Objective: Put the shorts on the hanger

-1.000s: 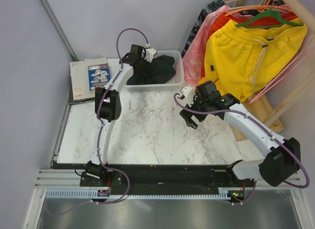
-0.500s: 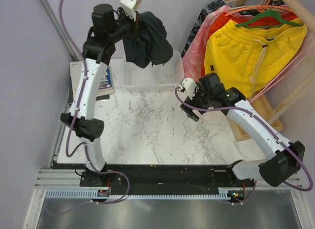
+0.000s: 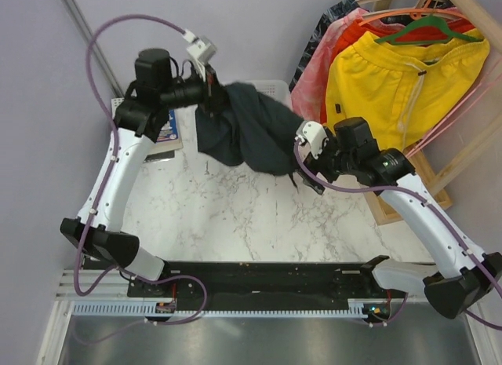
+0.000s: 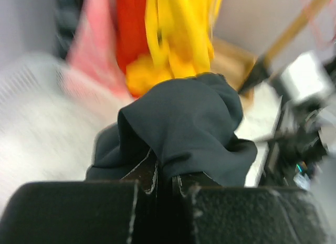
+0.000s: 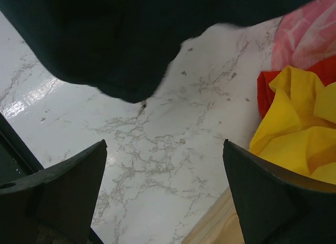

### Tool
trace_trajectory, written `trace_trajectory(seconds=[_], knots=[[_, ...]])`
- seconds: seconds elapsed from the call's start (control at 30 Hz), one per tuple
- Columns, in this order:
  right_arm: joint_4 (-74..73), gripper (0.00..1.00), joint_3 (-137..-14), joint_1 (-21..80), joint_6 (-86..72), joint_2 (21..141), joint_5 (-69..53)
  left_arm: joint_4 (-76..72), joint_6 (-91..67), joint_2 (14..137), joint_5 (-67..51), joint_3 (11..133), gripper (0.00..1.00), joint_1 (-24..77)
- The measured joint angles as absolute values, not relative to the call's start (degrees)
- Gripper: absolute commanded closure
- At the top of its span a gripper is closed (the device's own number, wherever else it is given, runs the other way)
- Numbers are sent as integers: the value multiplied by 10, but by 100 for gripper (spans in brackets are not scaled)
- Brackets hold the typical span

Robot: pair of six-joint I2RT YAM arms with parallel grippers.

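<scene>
One pair of dark navy fabric shorts [image 3: 249,133] aloft over my marble table [image 3: 227,216].
My left gripper [image 3: 213,96] clamps one end; their length slants toward my right gripper [image 3: 304,178], spread wide, empty.

The shorts [image 3: 251,133] are covering most of the far basket [image 3: 276,89] and burying the fingertips of the left gripper [image 4: 164,173]. The hanging clothes [image 4: 173,39] are blurring in the left wrist view, and the right wrist view's top edge is cutting the shorts off.
</scene>
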State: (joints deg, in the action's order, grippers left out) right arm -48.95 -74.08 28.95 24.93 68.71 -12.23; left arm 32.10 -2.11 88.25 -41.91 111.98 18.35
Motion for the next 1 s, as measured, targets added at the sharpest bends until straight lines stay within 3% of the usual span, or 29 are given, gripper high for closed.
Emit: trace_trajectory(seconds=[0.17,0.27,0.37,0.4,0.5,0.53,0.57,0.6,0.63,0.87,1.0], knots=[[-489,2,-717,286,249,658,-136,356,27,861,-458,860,98,154],[-490,2,-697,286,251,659,-146,398,65,882,-456,767,98,119],[-495,4,-682,286,253,671,-159,430,120,924,-446,739,85,72],[-497,5,-679,286,253,678,-164,435,136,933,-444,737,80,61],[-498,9,-672,286,240,703,-177,456,208,941,-440,722,50,28],[-497,9,-667,286,233,711,-184,470,240,940,-443,716,32,19],[-494,10,-661,286,222,715,-189,481,271,938,-447,710,29,14],[-489,12,-651,286,209,720,-196,493,311,934,-454,701,5,1],[-484,13,-642,286,197,722,-202,510,343,928,-458,693,1,-8],[-434,17,-605,286,123,738,-232,510,441,822,-471,682,1,-66],[-410,17,-606,284,100,758,-240,422,444,676,-443,648,9,21]])
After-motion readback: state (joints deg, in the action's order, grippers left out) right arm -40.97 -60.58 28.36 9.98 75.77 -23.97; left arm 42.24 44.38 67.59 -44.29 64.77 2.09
